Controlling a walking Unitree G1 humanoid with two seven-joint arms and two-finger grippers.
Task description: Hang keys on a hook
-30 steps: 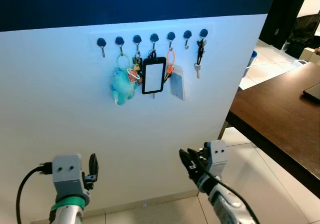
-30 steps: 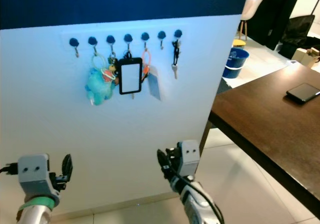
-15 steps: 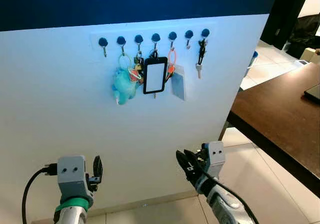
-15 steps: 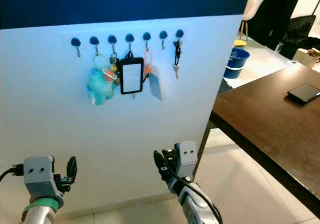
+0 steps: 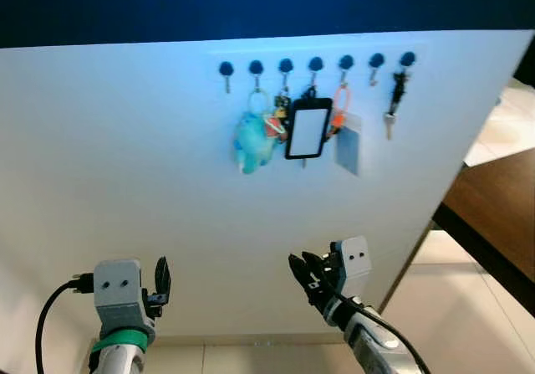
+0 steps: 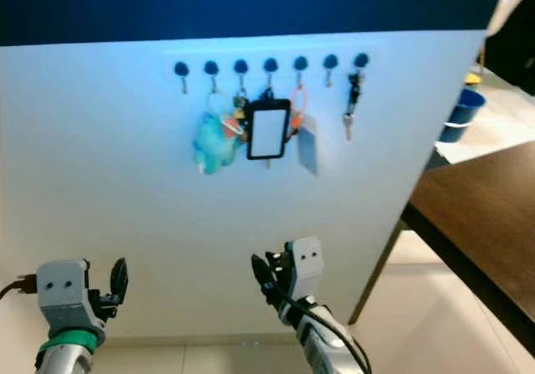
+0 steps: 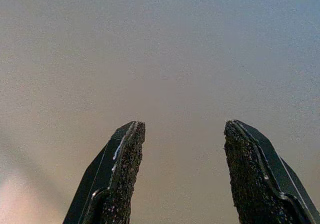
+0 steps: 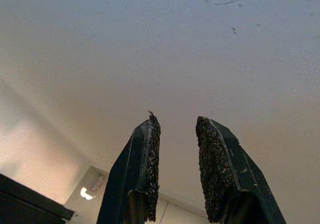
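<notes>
Silver key on black strap (image 5: 394, 98) hangs from rightmost dark round hook (image 5: 407, 59), upper right. Left gripper (image 7: 182, 176) spread, empty; right gripper (image 8: 177, 166) slightly parted, empty, both low. Risk: arm swing could brush white wall (image 5: 125, 165), dislodge key.

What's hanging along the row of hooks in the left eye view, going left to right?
Bare hook → blue plush toy → small cluster of keys and trinkets → black-framed card holder → pale tag on an orange loop → bare hook → key on a black fob.
</notes>
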